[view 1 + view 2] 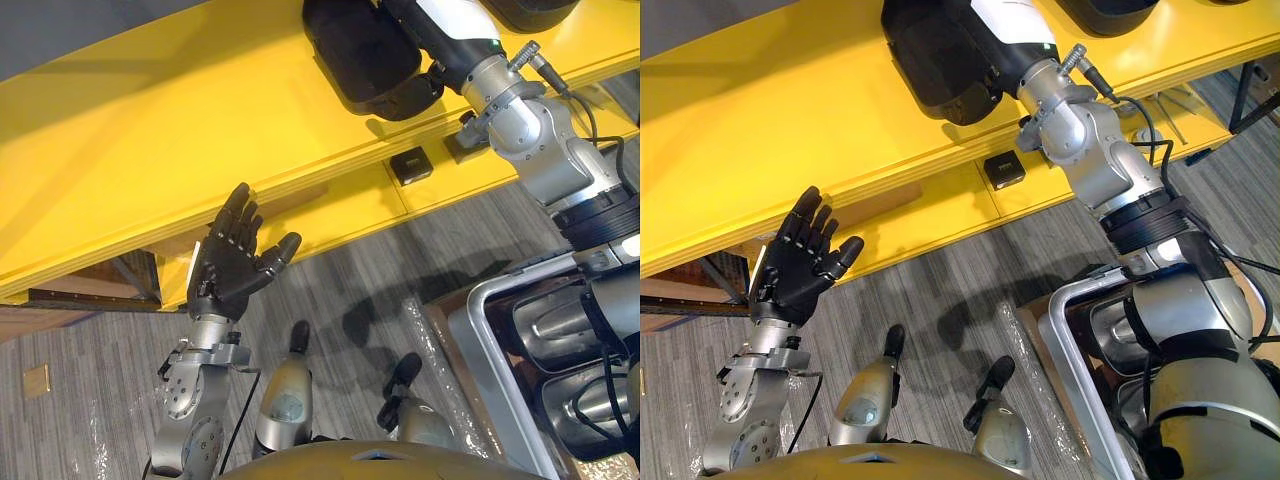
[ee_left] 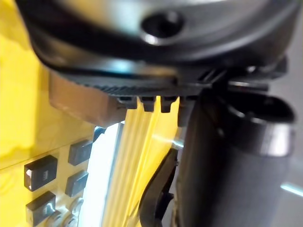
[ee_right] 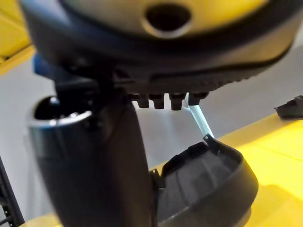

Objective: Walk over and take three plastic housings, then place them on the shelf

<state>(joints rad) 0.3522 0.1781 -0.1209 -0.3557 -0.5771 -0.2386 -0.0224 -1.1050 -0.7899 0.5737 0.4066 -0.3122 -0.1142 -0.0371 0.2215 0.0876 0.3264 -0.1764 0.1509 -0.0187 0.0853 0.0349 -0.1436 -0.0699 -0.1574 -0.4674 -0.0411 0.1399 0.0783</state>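
A black plastic housing (image 1: 365, 55) lies on the yellow shelf (image 1: 150, 150), towards its far side. My right hand (image 1: 455, 30) reaches across the shelf and is open near this housing; its thumb (image 3: 94, 156) shows beside the housing's rim (image 3: 208, 184) in the right wrist view. A second black housing (image 1: 530, 10) sits on the shelf further right, cut off by the picture's edge. My left hand (image 1: 230, 260) hovers open in front of the shelf's near edge, fingers straight and holding nothing.
A small black box (image 1: 411, 165) is fixed to the shelf's front ledge. A metal bin (image 1: 480, 340) holding grey parts stands at my lower right on the grey carpet. Several small black blocks (image 2: 40, 172) show on yellow in the left wrist view.
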